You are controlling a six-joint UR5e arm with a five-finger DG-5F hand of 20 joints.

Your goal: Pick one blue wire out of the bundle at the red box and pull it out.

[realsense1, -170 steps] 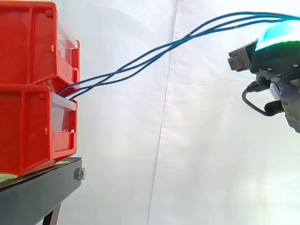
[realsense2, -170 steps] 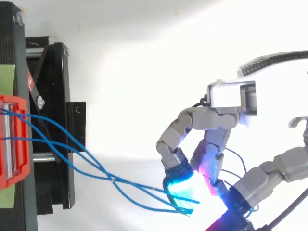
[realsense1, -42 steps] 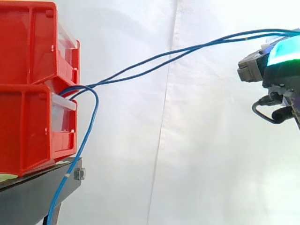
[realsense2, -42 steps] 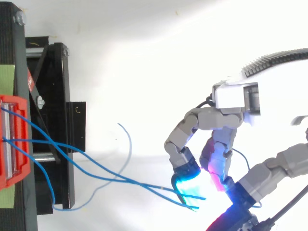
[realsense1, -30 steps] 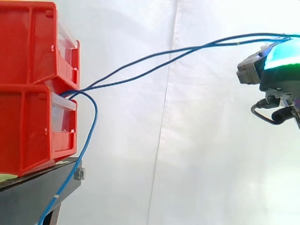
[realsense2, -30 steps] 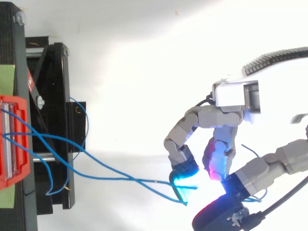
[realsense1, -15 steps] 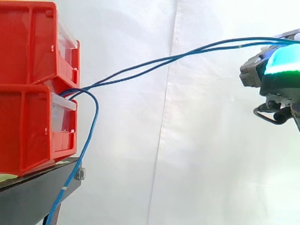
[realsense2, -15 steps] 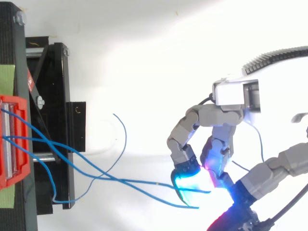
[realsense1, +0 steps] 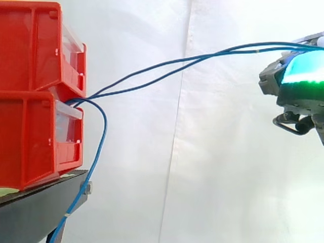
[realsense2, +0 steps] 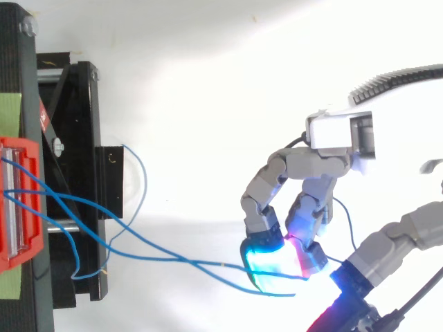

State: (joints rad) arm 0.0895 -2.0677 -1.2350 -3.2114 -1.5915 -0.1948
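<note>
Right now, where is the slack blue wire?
Side view, left side: the slack blue wire droops from between the stacked red plastic boxes, down past the black stand.

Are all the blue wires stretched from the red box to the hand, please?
No: two blue wires reach the hand from the red box, but a third wire hangs slack past the stand.
</note>
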